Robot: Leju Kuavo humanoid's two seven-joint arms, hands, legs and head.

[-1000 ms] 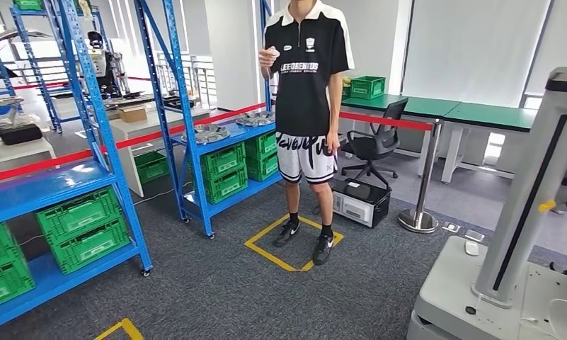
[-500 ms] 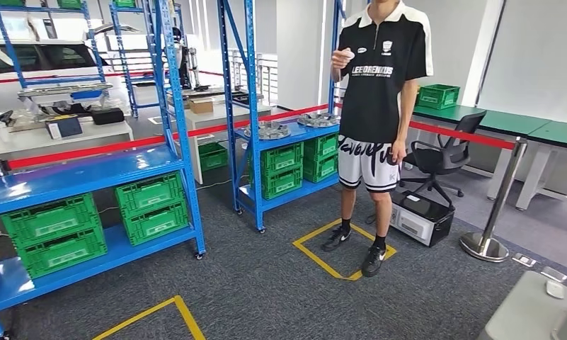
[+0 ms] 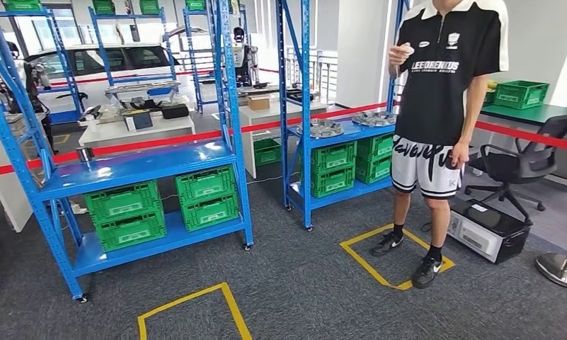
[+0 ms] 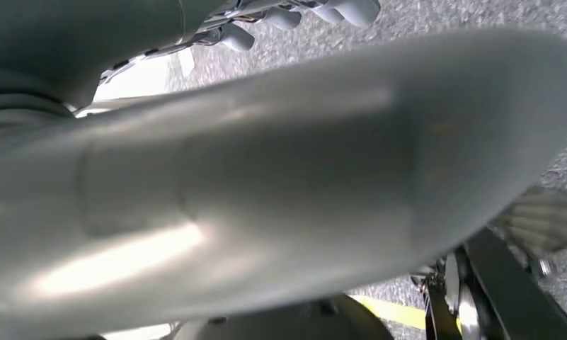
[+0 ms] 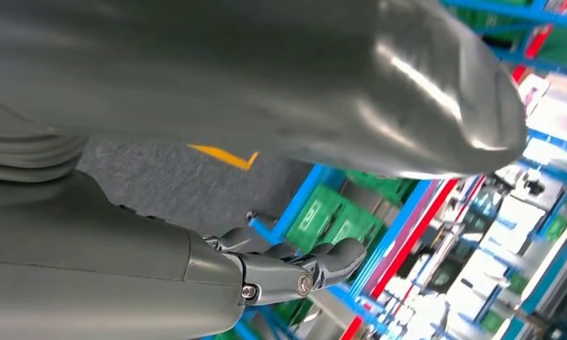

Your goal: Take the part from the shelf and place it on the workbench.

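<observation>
Grey metal parts [image 3: 323, 129] [image 3: 369, 119] lie on the middle level of a blue shelf rack [image 3: 306, 142] across the carpet in the head view. My left hand [image 4: 266, 177] hangs over the floor, its thick thumb blurred in close-up and its fingers [image 4: 301, 14] stretched out, holding nothing. My right hand [image 5: 124, 241] also hangs at my side. Its dark fingers [image 5: 294, 273] are loosely bent apart from the thumb [image 5: 337, 78], with nothing between them.
A person [image 3: 443, 92] stands in a yellow floor square [image 3: 397, 258] beside the parts rack. A nearer blue rack [image 3: 139, 170] holds green crates [image 3: 124, 212]. Another yellow square [image 3: 188, 312] marks the carpet in front. At right are a box [image 3: 489, 230], a chair [image 3: 521, 163] and a stanchion base [image 3: 563, 269].
The whole picture has shifted right: my view has turned left, the white stand has left the frame, and the racks have come toward the centre. The person stays in the yellow square.
</observation>
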